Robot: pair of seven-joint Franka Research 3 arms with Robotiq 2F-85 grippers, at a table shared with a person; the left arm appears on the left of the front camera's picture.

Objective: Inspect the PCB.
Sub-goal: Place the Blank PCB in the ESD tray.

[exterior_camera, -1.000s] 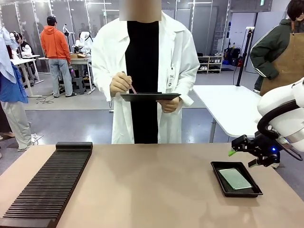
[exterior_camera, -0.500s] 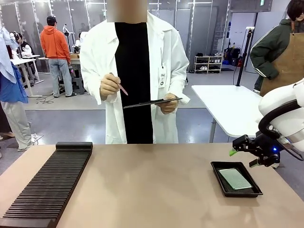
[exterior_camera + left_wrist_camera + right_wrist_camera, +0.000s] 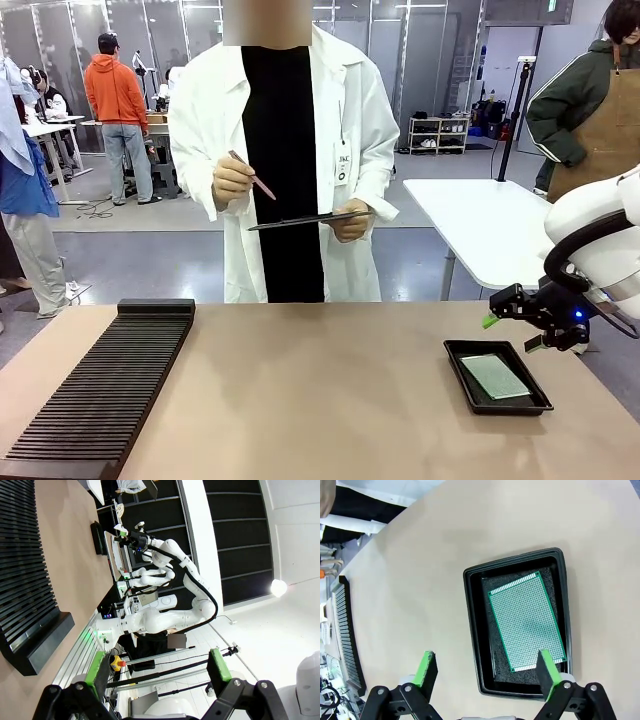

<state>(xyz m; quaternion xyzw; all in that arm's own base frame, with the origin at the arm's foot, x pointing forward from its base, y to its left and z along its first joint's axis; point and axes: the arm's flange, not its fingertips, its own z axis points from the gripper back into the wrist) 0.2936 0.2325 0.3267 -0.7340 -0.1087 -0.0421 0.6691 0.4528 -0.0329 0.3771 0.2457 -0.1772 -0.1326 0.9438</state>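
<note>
Right wrist view: right end effector [image 3: 485,672] spread wide, empty, above trayed PCB [image 3: 527,621].

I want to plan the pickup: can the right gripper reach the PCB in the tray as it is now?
Probably yes. The right gripper is open above the black tray, and the PCB lies flat inside with nothing on it. The low tray wall may make gripping its edge awkward.
</note>
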